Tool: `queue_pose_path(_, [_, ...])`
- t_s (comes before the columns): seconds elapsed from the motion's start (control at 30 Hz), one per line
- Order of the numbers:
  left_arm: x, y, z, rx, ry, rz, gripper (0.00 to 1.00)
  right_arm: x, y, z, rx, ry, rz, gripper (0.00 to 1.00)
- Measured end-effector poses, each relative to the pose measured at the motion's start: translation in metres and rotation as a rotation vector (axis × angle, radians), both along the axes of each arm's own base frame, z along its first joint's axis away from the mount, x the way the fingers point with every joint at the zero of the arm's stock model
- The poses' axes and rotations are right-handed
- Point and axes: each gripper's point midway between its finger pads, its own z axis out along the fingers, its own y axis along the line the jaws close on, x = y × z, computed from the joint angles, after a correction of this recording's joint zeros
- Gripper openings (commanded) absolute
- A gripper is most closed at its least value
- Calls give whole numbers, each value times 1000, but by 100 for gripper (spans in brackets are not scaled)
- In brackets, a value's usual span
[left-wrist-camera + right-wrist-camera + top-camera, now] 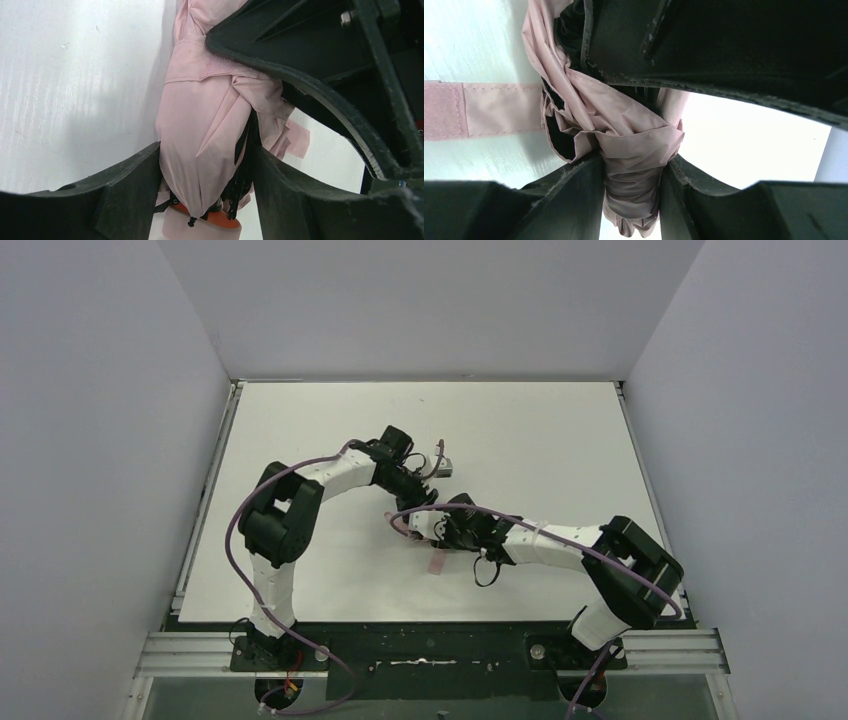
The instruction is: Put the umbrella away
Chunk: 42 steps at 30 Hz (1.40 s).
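Strap (438, 562): flat on the white table (560, 440), nearest the arm bases.
Right claw (633, 167): clamped on the bunched cloth of the umbrella (624, 125), mid-table.
Left claw (206, 155): just beyond, fingers pressed to both sides of the folded cloth.
In the way: both wrists, hiding most of the umbrella from above.
Beyond: grey walls (430, 300).
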Motion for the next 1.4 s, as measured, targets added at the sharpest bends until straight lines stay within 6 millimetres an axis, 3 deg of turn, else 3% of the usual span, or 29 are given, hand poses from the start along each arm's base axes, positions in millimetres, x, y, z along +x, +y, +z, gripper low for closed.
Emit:
queue_pose_path(0.2, [-4, 0, -5, 20, -14, -13, 56, -2, 0, 0, 14, -14, 0, 26])
queue_pose_path(0.4, [-8, -1, -9, 23, -6, -15, 41, -4, -2, 1, 24, -19, -2, 31])
queue_pose_path(0.7, [-17, -1, -8, 30, -14, -15, 26, -12, -5, 10, 71, -8, -28, 57])
queue_pose_path(0.87, [-21, 0, -8, 46, -27, -13, 24, -16, -6, 34, 136, -27, -48, 68])
queue_pose_path(1.0, [-22, -1, -8, 59, -36, -8, 21, -22, -10, 54, 190, -32, -72, 69])
queue_pose_path(1.13, [-25, -2, -8, 70, -44, -3, 18, -29, -16, 89, 316, -51, -142, 67])
queue_pose_path(1.3, [-28, -3, -8, 90, -43, 27, 12, -35, -27, 128, 571, -28, -381, 62])
queue_pose_path(1.4, [-28, -3, -8, 109, -41, 61, 0, -39, -36, 127, 664, 28, -551, 62])
